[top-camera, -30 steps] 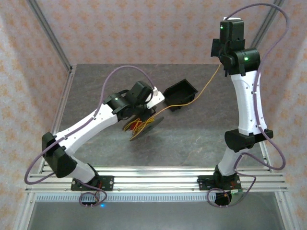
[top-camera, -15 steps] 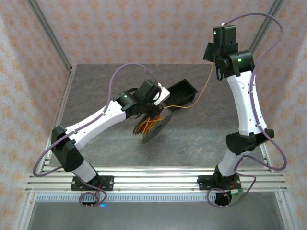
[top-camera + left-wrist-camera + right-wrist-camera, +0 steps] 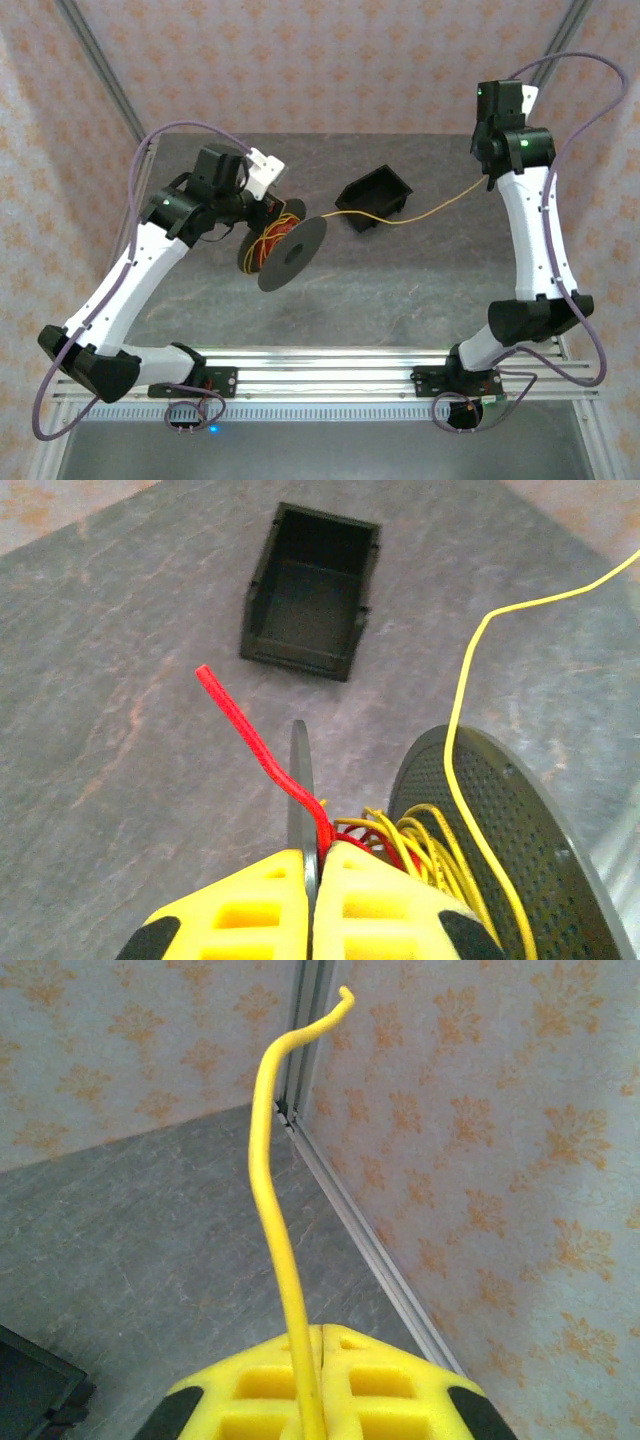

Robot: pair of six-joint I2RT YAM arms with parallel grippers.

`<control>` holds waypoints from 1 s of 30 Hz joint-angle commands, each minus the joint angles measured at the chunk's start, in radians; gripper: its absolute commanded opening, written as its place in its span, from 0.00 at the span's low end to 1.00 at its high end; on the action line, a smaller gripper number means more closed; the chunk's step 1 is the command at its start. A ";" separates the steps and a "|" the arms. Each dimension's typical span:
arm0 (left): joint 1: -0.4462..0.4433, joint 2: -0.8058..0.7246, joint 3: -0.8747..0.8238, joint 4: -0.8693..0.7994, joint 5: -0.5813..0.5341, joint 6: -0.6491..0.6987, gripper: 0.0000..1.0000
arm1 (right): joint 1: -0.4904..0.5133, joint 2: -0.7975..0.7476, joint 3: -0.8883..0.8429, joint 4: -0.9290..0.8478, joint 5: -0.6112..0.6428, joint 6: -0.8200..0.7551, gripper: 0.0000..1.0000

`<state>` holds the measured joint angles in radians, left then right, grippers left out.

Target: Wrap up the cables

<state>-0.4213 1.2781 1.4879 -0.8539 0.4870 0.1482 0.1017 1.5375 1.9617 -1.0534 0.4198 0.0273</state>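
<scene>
A dark grey spool point(image 3: 285, 245) hangs above the table with yellow and red cables point(image 3: 268, 240) coiled between its two discs. My left gripper point(image 3: 312, 855) is shut on the spool's thin near disc point(image 3: 299, 780), and the red wire point(image 3: 250, 735) sticks out beside the fingers. The far perforated disc point(image 3: 500, 820) stands to the right. One yellow cable point(image 3: 420, 212) runs nearly taut from the spool across to my right gripper point(image 3: 489, 178), raised at the back right. In the right wrist view the right gripper point(image 3: 320, 1335) is shut on this cable point(image 3: 275, 1210), whose free end curls upward.
An empty black bin point(image 3: 375, 198) sits on the grey table point(image 3: 400, 290) between the arms, just behind the stretched cable; it lies ahead of the spool point(image 3: 312, 590). Patterned walls and a metal frame post point(image 3: 330, 1160) stand close to the right gripper.
The left arm swung the spool left and back, turning its discs towards the camera. The right gripper moved right and lower, drawing the yellow cable out longer over the bin.
</scene>
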 commanded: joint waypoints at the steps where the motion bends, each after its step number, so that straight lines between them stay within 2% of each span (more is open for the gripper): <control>1: 0.058 -0.044 0.039 -0.022 0.198 -0.009 0.00 | -0.007 -0.066 -0.043 0.026 0.047 -0.014 0.00; 5: 0.135 -0.060 0.071 -0.026 0.323 -0.031 0.00 | -0.011 -0.122 -0.133 0.064 0.000 -0.005 0.00; 9: 0.193 -0.053 0.121 -0.035 0.422 -0.056 0.00 | -0.016 -0.198 -0.255 0.133 -0.102 0.013 0.00; 14: 0.297 -0.035 0.134 0.041 0.596 -0.168 0.00 | -0.104 -0.272 -0.398 0.200 -0.242 0.089 0.00; 20: 0.420 -0.045 0.028 0.396 0.763 -0.494 0.00 | -0.260 -0.347 -0.541 0.248 -0.366 0.158 0.00; 25: 0.481 -0.049 -0.057 0.668 0.779 -0.750 0.00 | -0.355 -0.367 -0.619 0.277 -0.447 0.183 0.00; 28: 0.511 -0.059 -0.115 0.822 0.771 -0.878 0.00 | -0.369 -0.376 -0.643 0.291 -0.477 0.189 0.00; 30: 0.519 -0.064 -0.135 0.865 0.764 -0.916 0.00 | -0.369 -0.376 -0.652 0.305 -0.518 0.196 0.00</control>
<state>0.0700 1.2606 1.3563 -0.2520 1.2079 -0.5774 -0.2527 1.1862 1.3247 -0.8009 -0.0631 0.2100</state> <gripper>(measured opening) 0.050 0.050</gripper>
